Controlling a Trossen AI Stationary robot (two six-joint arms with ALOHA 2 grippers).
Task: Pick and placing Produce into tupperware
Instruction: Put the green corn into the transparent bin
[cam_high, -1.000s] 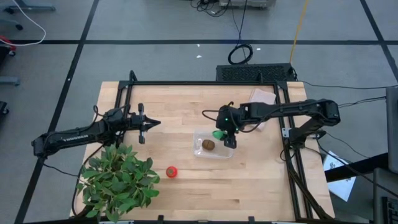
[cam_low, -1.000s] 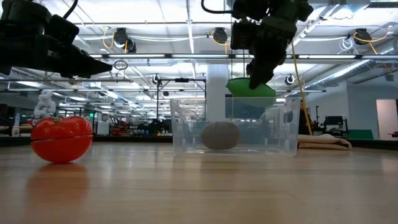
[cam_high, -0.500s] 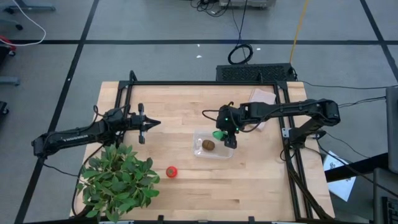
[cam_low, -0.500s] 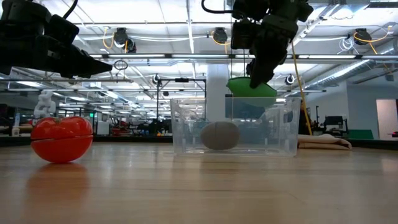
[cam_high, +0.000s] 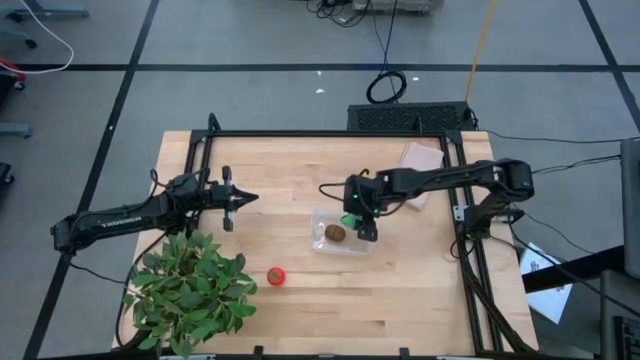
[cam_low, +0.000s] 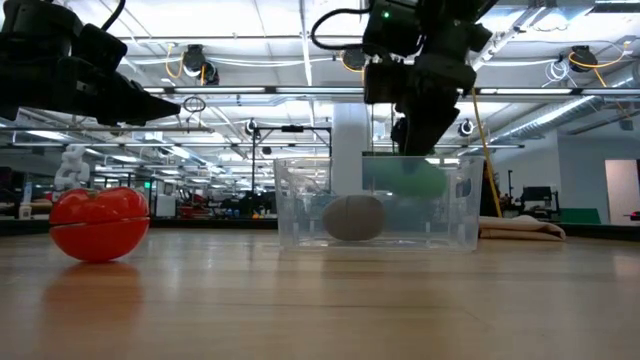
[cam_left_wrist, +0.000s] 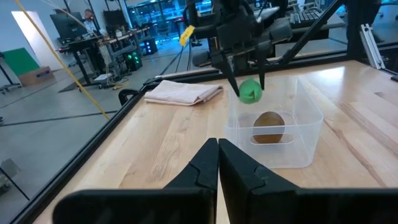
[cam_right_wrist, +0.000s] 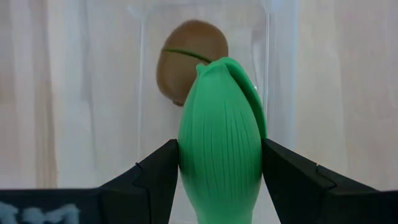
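The bench (cam_high: 300, 170) is carrying everything. The plant (cam_high: 190, 290) is sitting at its near left corner. The left tool (cam_high: 238, 198), pressed together and holding nothing, is hovering just beyond the plant. The right tool (cam_high: 357, 222) is pinching the green piece (cam_right_wrist: 219, 155) and holding it inside the tub (cam_high: 362, 246) at mid-bench. The kiwi (cam_high: 334, 233) is lying in the tub beside it. The tomato (cam_high: 275, 276) is resting on the bench between plant and tub.

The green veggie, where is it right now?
The green piece is pinched in the right gripper, lowered into the clear tupperware mid-table, just above the brown kiwi.
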